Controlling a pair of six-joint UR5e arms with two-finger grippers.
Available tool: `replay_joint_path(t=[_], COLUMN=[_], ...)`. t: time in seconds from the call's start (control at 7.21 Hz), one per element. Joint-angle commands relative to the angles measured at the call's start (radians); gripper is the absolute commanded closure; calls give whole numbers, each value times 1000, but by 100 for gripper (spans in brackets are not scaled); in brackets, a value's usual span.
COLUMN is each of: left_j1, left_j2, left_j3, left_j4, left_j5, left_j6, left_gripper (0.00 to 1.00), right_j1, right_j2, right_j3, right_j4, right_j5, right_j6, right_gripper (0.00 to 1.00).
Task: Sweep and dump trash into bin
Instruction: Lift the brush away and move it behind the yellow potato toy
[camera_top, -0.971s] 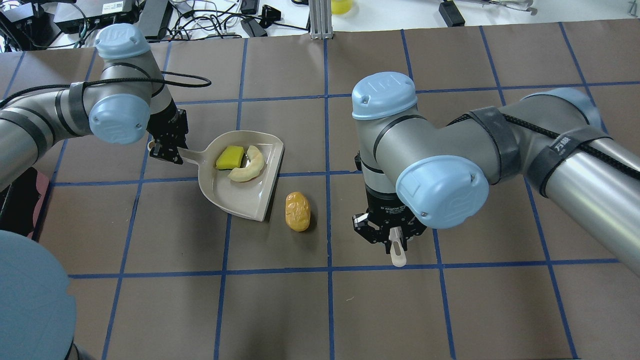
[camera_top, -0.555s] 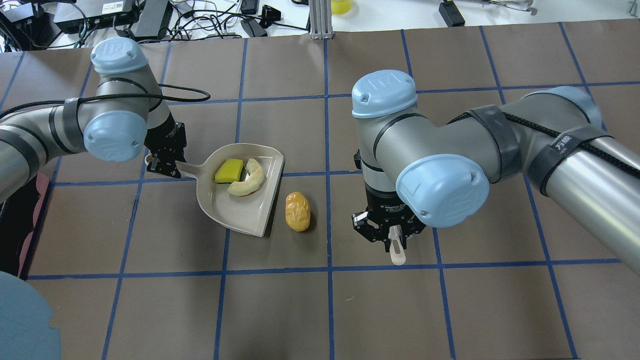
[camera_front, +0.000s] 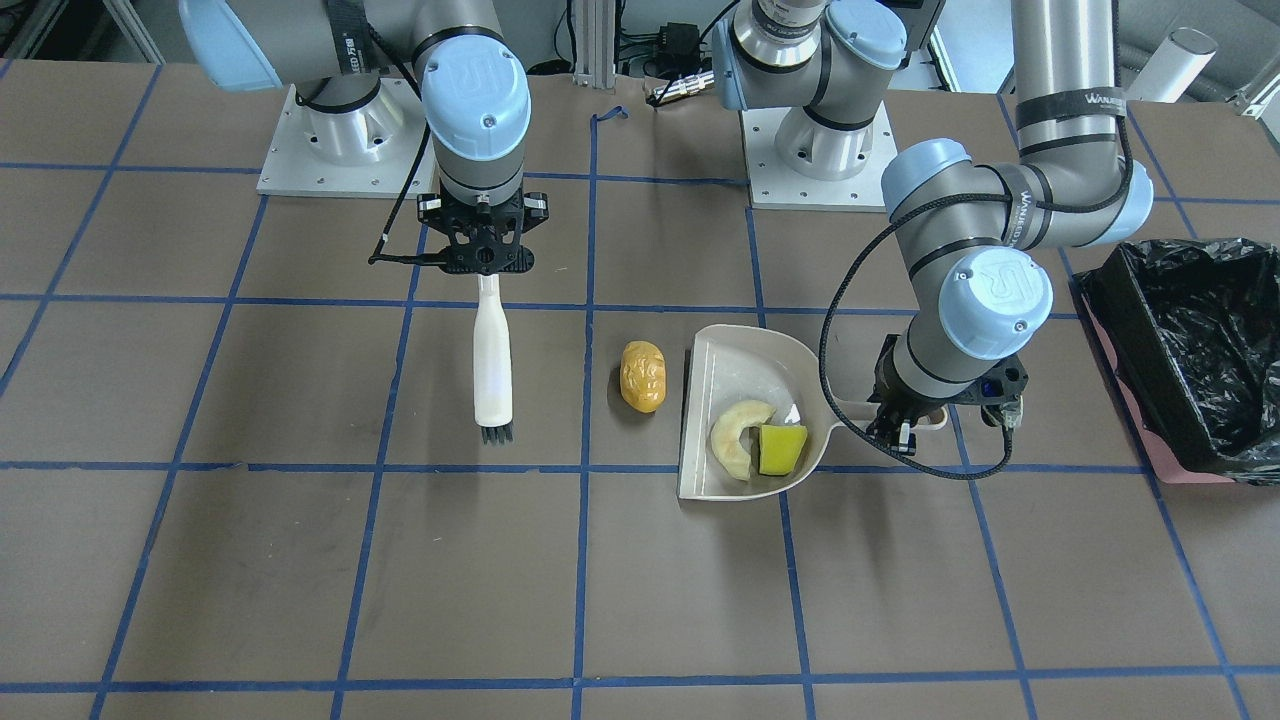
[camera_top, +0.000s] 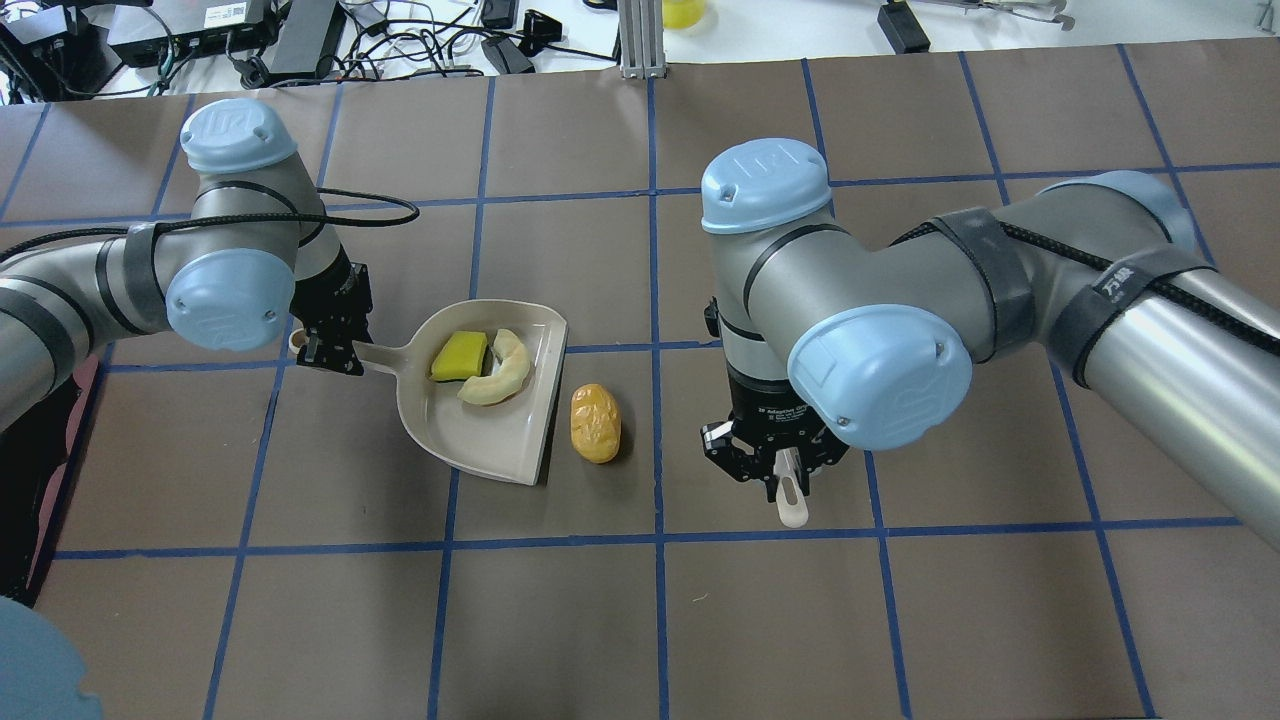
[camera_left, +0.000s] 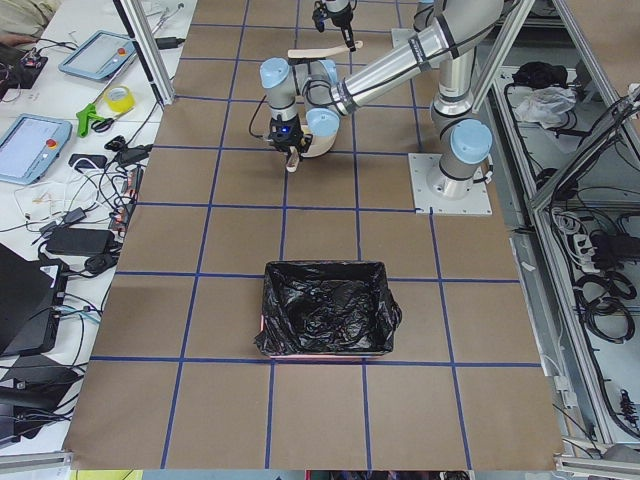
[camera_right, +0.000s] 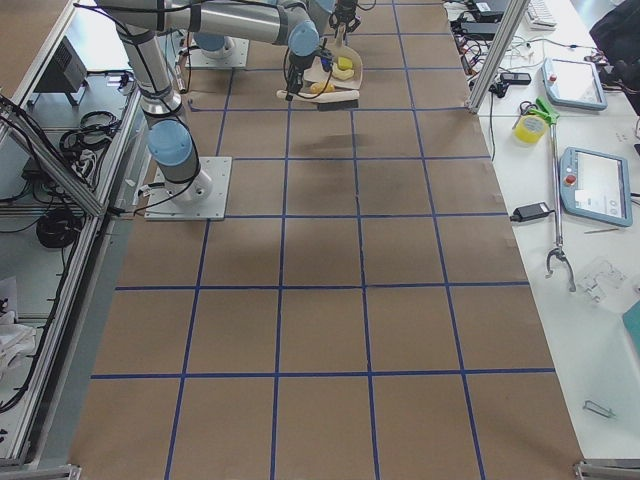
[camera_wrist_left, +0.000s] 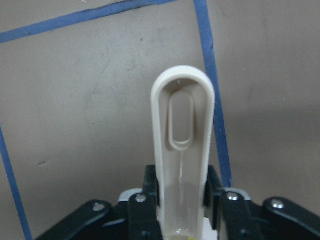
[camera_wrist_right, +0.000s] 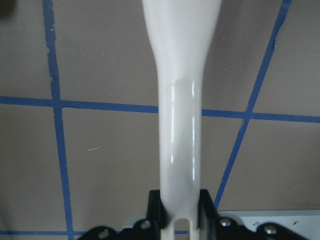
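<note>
The left gripper (camera_top: 327, 352) pinches the handle of a beige plastic dustpan (camera_top: 480, 440). The right gripper (camera_front: 484, 268) pinches an off-white dark-bristled brush (camera_front: 492, 360).

beige plastic dustpan (camera_front: 742, 365): smooth, semi-gloss. off-white plastic brush (camera_front: 491, 360): glossy smooth handle, dark coarse bristles. pink rectangular bin (camera_front: 1150, 440): liner of thin black plastic film, crinkled, high gloss. orange-brown lumpy blob (camera_front: 642, 376): waxy sheen, bumpy. yellow-green sponge-like wedge (camera_front: 781, 449): matt, porous. pale cream curved crescent (camera_front: 733, 438): matt. brown table cover (camera_front: 250, 560): matt, paper-like.
</note>
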Motion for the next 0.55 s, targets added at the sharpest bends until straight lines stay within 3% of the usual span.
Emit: replay_joint_path(t=[0.0,0.42], left_j1=[-2,-4], left_j2=[1,5], left_j3=[-4,-21], left_j4=[-1,0], left_j5=[2,11], left_j6=[-24,-24], left_gripper=[100,100], right_j1=[1,19], right_j2=[6,88], right_j3=[0,1], right_j4=[-8,-93], right_j5=[0,26], right_j6=[-1,147], right_gripper=[93,94])
